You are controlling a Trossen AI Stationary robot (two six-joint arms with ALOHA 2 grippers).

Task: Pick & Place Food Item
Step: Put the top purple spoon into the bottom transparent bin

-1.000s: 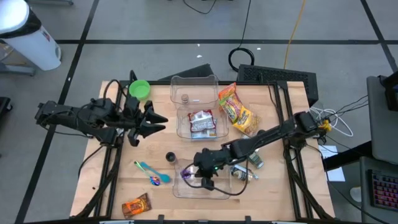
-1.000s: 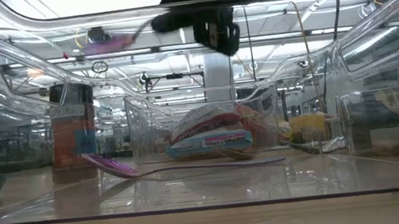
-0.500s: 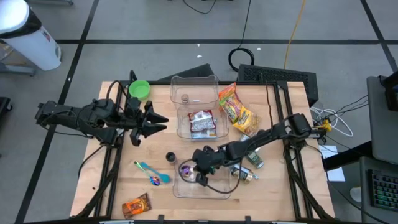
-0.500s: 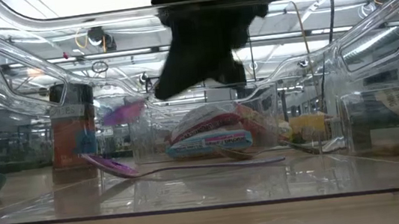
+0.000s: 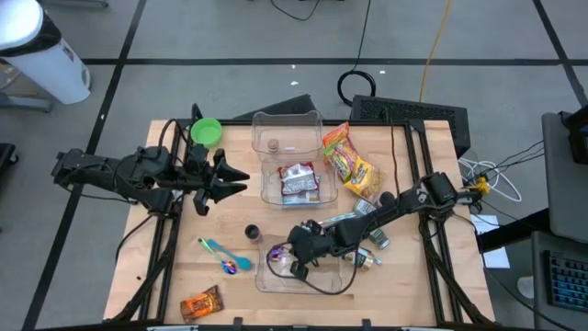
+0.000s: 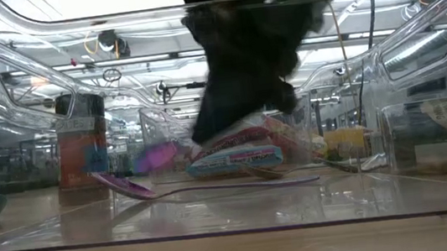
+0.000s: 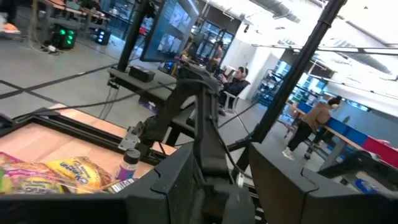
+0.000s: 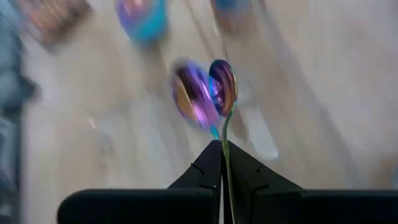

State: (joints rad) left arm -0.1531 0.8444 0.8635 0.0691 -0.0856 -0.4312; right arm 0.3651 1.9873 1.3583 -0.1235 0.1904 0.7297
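1. Nearest the front edge, the clear container (image 5: pixel 303 276) has the right gripper (image 5: pixel 296 264) dipped into it, jaws pinched tight on the thin handle of an iridescent spoon (image 8: pixel 222 87), bowl end pointing away from the fingers.
2. That spoon looks light, stiff and slick, so I'd say a firm pinch on the handle is the right hold; it could swivel.
3. Farther back, the snack packet (image 5: pixel 299 181) sits in the middle clear bin (image 5: pixel 292 189): soft and crinkly, probably best grabbed by an edge.
4. The left gripper (image 5: pixel 241 180) hovers off beside it, half open, holding nothing.
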